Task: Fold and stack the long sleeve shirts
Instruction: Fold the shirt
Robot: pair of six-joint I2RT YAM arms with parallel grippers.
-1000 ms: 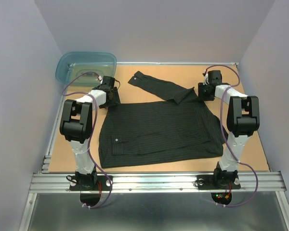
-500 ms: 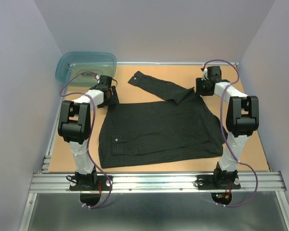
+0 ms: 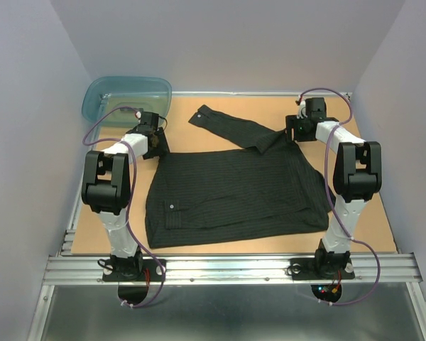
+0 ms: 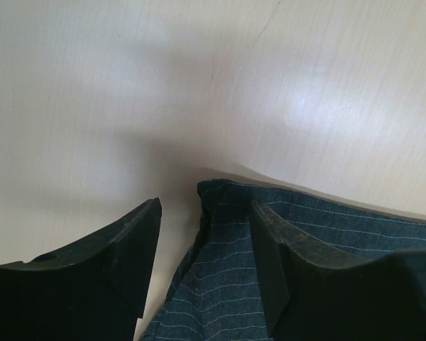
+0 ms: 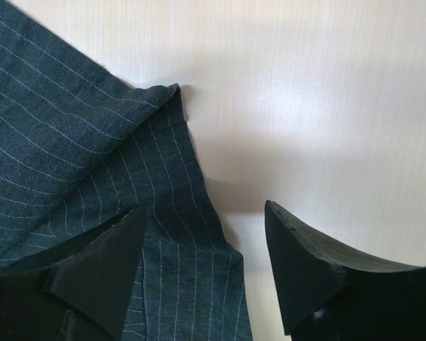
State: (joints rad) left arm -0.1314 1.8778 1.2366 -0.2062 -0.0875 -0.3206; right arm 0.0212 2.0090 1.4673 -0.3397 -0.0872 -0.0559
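Black pinstriped cloth covers the middle of the tan surface: the long sleeve shirt lies spread flat between the two arms, its body wide from left to right. One sleeve runs from the far right part of the body diagonally toward the far left, its end lying on bare board. The other sleeve's cuff with a pale button sits at the near left of the body. A translucent teal tub stands in the far left corner, apart from the shirt.

The left fingers hang over the shirt's far left corner. In the left wrist view these fingers stand apart and hold nothing. One is over the bare surface, the other over the cloth, and the rounded corner of the shirt lies in the gap between them.

The right fingers are at the far right of the shirt, where sleeve and body meet. In the right wrist view these fingers also stand apart with nothing clamped. One is over the layered cloth of the shirt, the other over the pale surface, and the shirt's edge runs down between them. Whether any fingertip touches the cloth cannot be told.
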